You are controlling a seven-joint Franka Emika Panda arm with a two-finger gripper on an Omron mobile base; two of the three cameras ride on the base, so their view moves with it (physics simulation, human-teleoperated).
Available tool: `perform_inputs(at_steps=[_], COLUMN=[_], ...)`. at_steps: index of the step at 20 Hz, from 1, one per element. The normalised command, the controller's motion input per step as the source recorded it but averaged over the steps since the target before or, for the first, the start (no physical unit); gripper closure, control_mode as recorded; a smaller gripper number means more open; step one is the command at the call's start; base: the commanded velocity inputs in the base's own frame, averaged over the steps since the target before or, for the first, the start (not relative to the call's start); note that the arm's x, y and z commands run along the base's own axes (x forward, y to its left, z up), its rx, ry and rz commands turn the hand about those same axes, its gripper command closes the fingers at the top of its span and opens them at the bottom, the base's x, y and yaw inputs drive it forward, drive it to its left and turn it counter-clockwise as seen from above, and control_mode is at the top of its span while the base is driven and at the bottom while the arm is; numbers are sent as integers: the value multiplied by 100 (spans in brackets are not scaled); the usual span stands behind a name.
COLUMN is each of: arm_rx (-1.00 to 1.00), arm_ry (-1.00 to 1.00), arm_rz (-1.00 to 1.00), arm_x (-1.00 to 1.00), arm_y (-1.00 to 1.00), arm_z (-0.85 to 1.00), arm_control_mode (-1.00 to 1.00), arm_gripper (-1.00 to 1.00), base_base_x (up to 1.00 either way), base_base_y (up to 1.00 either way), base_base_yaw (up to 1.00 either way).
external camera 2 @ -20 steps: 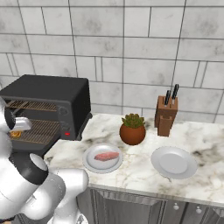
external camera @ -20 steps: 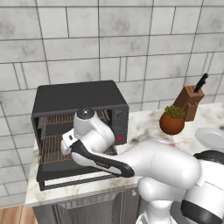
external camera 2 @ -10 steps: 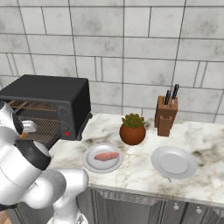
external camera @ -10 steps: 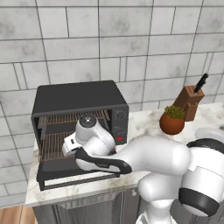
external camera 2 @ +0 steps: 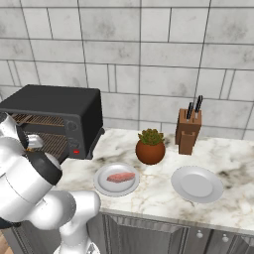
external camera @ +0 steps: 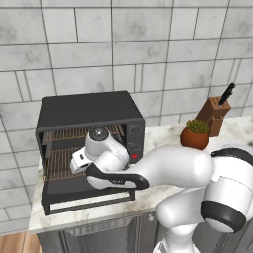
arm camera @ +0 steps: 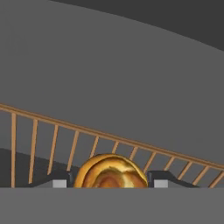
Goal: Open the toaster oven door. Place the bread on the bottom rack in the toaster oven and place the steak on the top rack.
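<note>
Here the gripper [arm camera: 107, 183] sits inside the toaster oven [external camera: 89, 118], its two dark tips either side of the bread [arm camera: 110, 171]; whether they grip the bread or stand just clear of it cannot be told. The bread lies over a copper wire rack [arm camera: 52, 140], with the oven's grey inner wall behind; which rack this is cannot be told from the hand view. The oven door [external camera: 86, 196] hangs open and flat. Well apart on the marble counter [external camera 2: 158, 193], the steak [external camera 2: 120, 177] lies on a white plate [external camera 2: 101, 183], beside a potted plant [external camera 2: 150, 146], an empty plate [external camera 2: 196, 184] and a knife block [external camera 2: 188, 130].
</note>
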Motion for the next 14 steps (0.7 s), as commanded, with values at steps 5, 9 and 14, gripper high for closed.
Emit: perform_inputs(at_steps=[5,9,14], arm_rx=[0,0,0], arm_ry=[0,0,1], arm_rz=[0,0,0], arm_x=[0,0,5], arm_y=[-1,-3,-9], arm_z=[35,2,-4], arm_control_mode=[-100,-100,-100], arm_gripper=[-100,-100,-100], base_base_x=[0,0,0], base_base_y=[0,0,0], base_base_yaw=[0,0,0])
